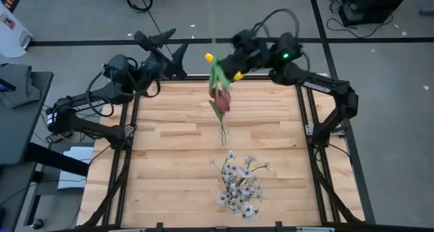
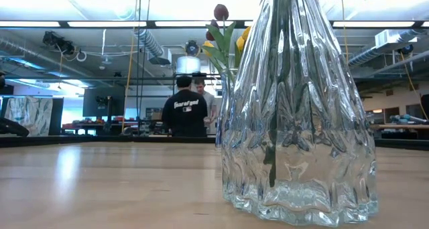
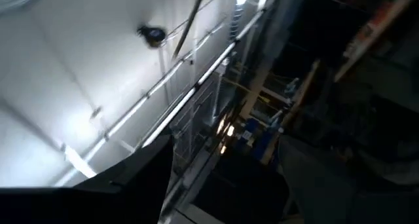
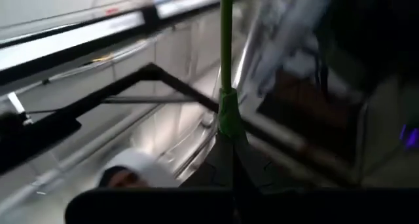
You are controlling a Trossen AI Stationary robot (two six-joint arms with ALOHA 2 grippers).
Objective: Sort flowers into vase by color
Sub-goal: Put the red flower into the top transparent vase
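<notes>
**One stem in the right gripper**

We see the right gripper (image 1: 239,43) pinching a green stem (image 4: 226,86) above the table's (image 1: 169,157) far edge, beside the tulips (image 1: 218,89) in the vase (image 1: 222,133). Left gripper (image 1: 166,45) hangs open, apart. White sprays (image 1: 239,184) lie nearer.

Glossy ribbed glass vase (image 2: 295,115); pale wood table (image 1: 169,157).

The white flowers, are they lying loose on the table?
No, the white flowers stand bunched in a clear glass vase near the table's front edge in the high view.
</notes>
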